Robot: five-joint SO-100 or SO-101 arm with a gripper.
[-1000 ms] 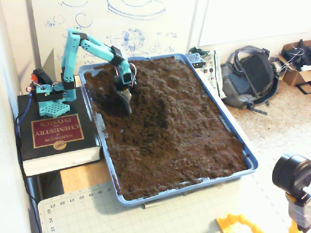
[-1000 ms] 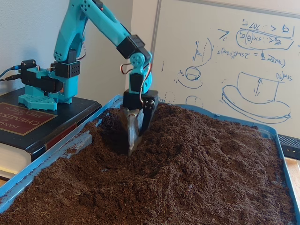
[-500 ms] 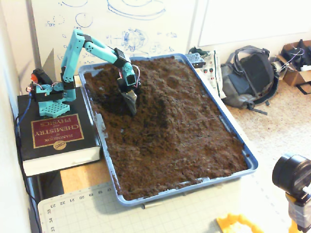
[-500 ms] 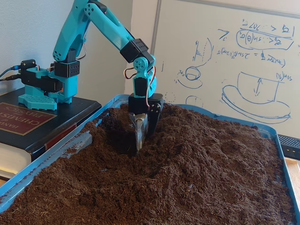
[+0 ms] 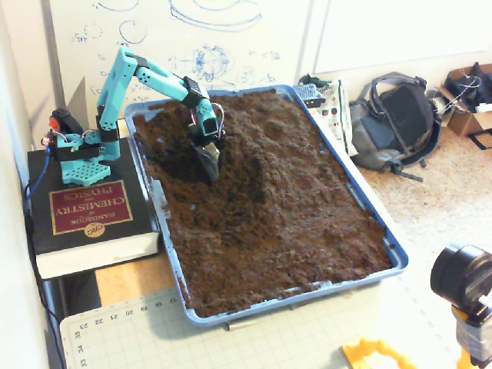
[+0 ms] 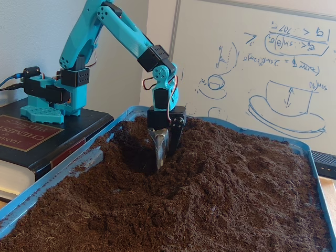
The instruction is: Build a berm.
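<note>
Loose dark brown soil fills a blue tray (image 5: 397, 258), whose rim also shows in the low fixed view (image 6: 37, 189). The berm (image 5: 265, 173) is a raised ridge of soil down the tray's middle, and in the low view it is a hump (image 6: 226, 155) to the right of the gripper. My turquoise arm reaches from the left. Its gripper (image 5: 209, 167) points straight down with the tips in a hollow at the ridge's left foot. Seen from the low view, the gripper (image 6: 164, 157) has its fingers close together and holds nothing.
The arm's base (image 5: 79, 150) stands on a thick black book (image 5: 88, 215) left of the tray. A whiteboard (image 6: 273, 63) stands behind it. A backpack (image 5: 396, 119) lies at the right, a camera (image 5: 461, 278) sits at the lower right, and a cutting mat (image 5: 123, 330) lies in front.
The gripper has slid a short way to the right through the soil toward the ridge, staying upright, and the arm has stretched out a little.
</note>
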